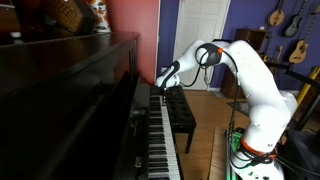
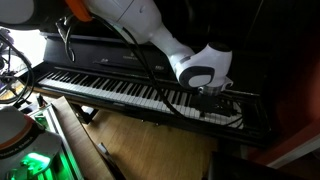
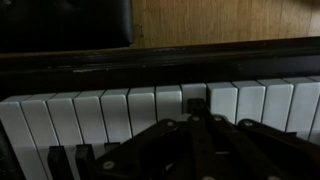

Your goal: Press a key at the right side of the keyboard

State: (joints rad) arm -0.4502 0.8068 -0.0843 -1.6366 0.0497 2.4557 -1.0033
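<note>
A: What does the count give?
B: One keyboard [image 2: 105,88] along the front of the piano [image 1: 70,85], one end effector [image 2: 216,97] above its end keys, and one bench [image 1: 180,110].
A: Its opening?
B: Shut. Only the wrist view shows single white keys [image 3: 140,105] close up.

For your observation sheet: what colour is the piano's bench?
Black; the bench shows best in an exterior view.

Can't read a single thing here. No legible brand on the piano [image 1: 70,80] ahead of my gripper [image 2: 224,101], no markings I can make out on the keyboard [image 3: 150,108] right under it. Too dark and blurry.
</note>
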